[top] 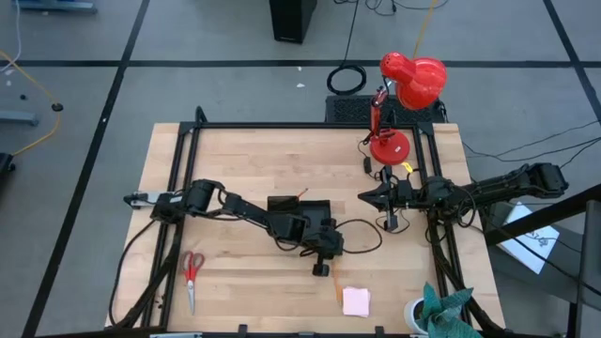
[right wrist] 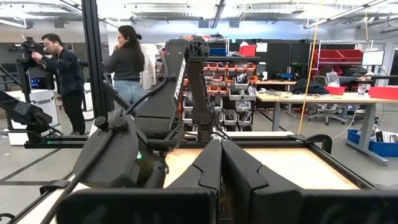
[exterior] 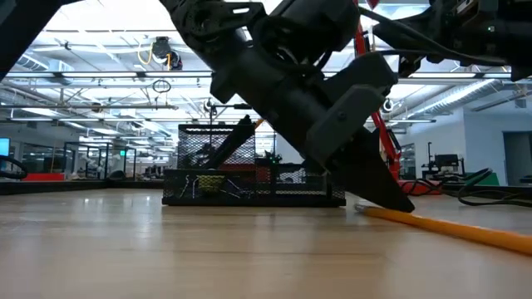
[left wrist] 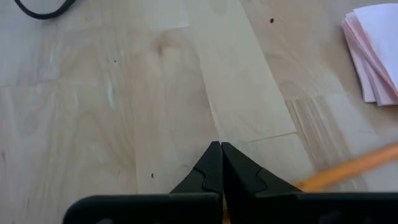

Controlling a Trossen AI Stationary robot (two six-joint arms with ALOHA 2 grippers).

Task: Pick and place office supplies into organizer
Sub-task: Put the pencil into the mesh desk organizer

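Note:
My left gripper (top: 322, 268) is shut and points down at the table, between the black mesh organizer (top: 299, 208) and the table's near edge. The orange pencil (left wrist: 348, 168) lies flat on the wood and runs in under my left fingers (exterior: 391, 195). The pale pink note pad (top: 356, 300) lies flat just right of the pencil (top: 338, 289). The red-handled scissors (top: 191, 275) lie flat near the table's near left corner. My right gripper (right wrist: 221, 162) is shut and waits above the table's right side, beside the lamp base. Pens and clips do not show plainly. My left gripper has its shut fingers slanting down over the pencil's end (left wrist: 305, 183), which passes behind one finger. The fingers hide the spot, so I cannot tell whether they touch the pencil. The pencil (exterior: 449, 228) lies on the table.
A red desk lamp (top: 413, 80) stands at the table's far right with its base (top: 388, 147) on the wood. A black cable (top: 362, 235) loops across the table right of the organizer (exterior: 249, 178). A pot with a teal-green plant (top: 441, 310) sits at the near right corner. People stand in the room beyond.

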